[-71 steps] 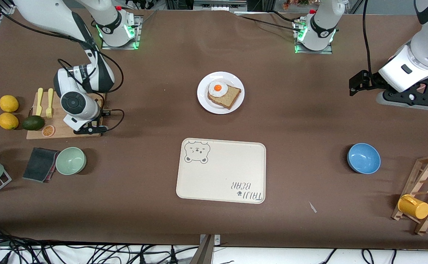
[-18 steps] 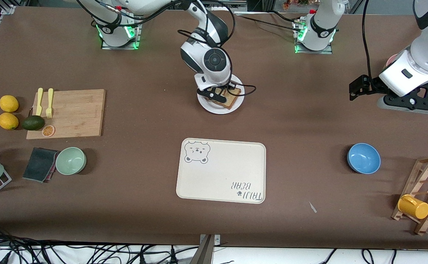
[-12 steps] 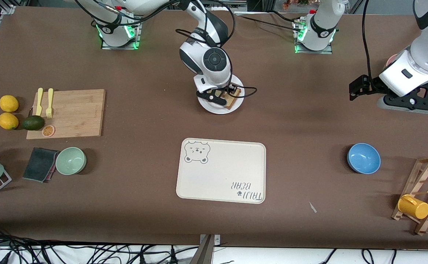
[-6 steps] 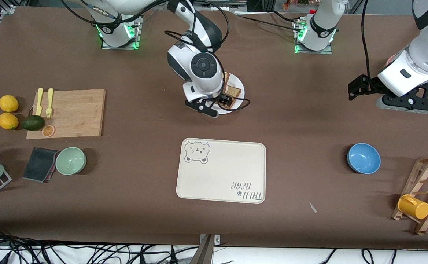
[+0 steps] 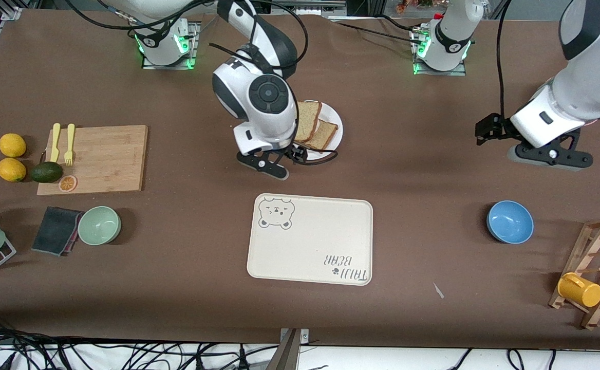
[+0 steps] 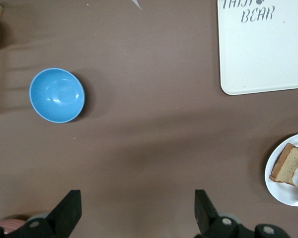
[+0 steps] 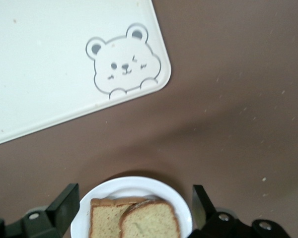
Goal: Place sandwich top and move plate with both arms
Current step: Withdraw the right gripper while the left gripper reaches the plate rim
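Front view, near to far: cream tray (image 5: 310, 239) closest to the camera, then the plate (image 5: 333, 129) farther up the desk (image 5: 202, 246), with the sandwich top (image 5: 306, 121) lying askew over the lower slice (image 5: 325, 136). Right gripper (image 5: 284, 156) hangs over the plate's near rim, fingers spread wide and empty. Left gripper (image 6: 134, 213) hangs over bare desk toward the left arm's end, also wide, holding nothing. My read: bread is light, soft and loose, so any tilt could slide it. The plate looks rigid, smooth and shallow-rimmed; I would pinch the rim at two facing edges, one gripper each, clear of the bread, and keep it level.
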`<state>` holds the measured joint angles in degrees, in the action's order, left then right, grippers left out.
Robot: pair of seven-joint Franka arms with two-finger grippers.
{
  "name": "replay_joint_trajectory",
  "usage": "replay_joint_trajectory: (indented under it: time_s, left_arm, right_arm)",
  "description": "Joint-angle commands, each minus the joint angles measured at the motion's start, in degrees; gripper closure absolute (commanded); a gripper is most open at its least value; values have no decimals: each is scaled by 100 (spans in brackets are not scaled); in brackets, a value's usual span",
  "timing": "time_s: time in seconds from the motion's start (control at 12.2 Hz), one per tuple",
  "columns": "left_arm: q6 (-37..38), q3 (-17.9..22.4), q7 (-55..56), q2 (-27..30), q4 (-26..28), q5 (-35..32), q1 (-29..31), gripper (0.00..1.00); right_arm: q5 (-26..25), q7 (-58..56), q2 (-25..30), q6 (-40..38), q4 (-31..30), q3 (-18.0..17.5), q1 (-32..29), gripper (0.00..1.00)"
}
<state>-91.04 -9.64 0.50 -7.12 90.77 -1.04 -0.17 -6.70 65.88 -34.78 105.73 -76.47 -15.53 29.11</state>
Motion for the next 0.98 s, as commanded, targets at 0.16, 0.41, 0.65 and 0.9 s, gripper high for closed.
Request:
replay_joint_trajectory:
  time_s: [0.16, 0.41, 0.65, 0.9]
  left_arm:
    - [86, -3, -533, -596, -60, 566, -273, 0]
    - [-45, -11, -656, -1220, -24, 1578, -299, 0]
    - [-658, -335, -691, -1547, 492, 2430, -369, 0]
    - [-1257, -898, -744, -1766, 1256, 2862, -378, 0]
  right_arm:
    - [19, -1522, 155, -886, 563, -47, -624, 0]
    - [344, -2568, 689, -1395, 528, -29, -1239, 0]
    - [537, -3476, 1358, -1757, 221, -20, -1828, 0]
    - [617, -3966, 1929, -1827, -34, -20, -2329, 0]
